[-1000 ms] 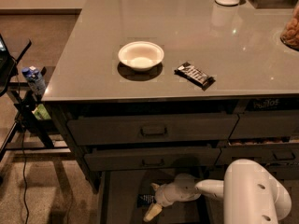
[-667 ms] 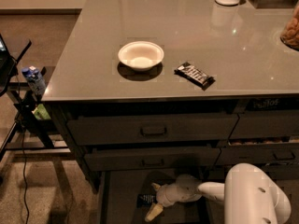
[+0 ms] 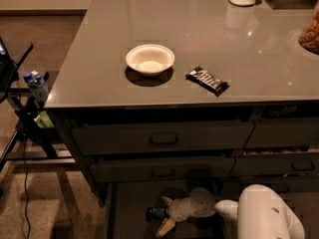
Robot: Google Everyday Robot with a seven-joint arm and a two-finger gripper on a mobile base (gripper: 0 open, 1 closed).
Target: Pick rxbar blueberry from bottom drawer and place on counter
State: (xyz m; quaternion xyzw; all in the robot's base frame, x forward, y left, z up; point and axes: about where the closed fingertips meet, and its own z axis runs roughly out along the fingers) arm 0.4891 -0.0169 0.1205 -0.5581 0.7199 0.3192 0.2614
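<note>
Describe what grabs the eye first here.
The white arm reaches into the open bottom drawer, its gripper low in the frame with fingers spread either side of the small dark rxbar blueberry on the drawer floor. On the grey counter above, a white bowl sits left of a black bar with white lettering.

No text can be fully read anywhere. The black bar (image 3: pixel 207 79) on the counter (image 3: pixel 99 59), just right of the white bowl (image 3: pixel 150 59), has bold white lettering, but the letters are not legible. The drawer-front label (image 3: pixel 284 110), far right of the bowl and under the counter edge, shows faint pale marks, unreadable. The rxbar blueberry (image 3: pixel 155 213) in the bottom drawer (image 3: pixel 127 203), straight below the bowl, has pale print, illegible. The end effector (image 3: pixel 164 215) is in that drawer below the bowl, fingers spread, just beside the bar. The bottle (image 3: pixel 36 85) far left of the bowl has an unreadable label.
</note>
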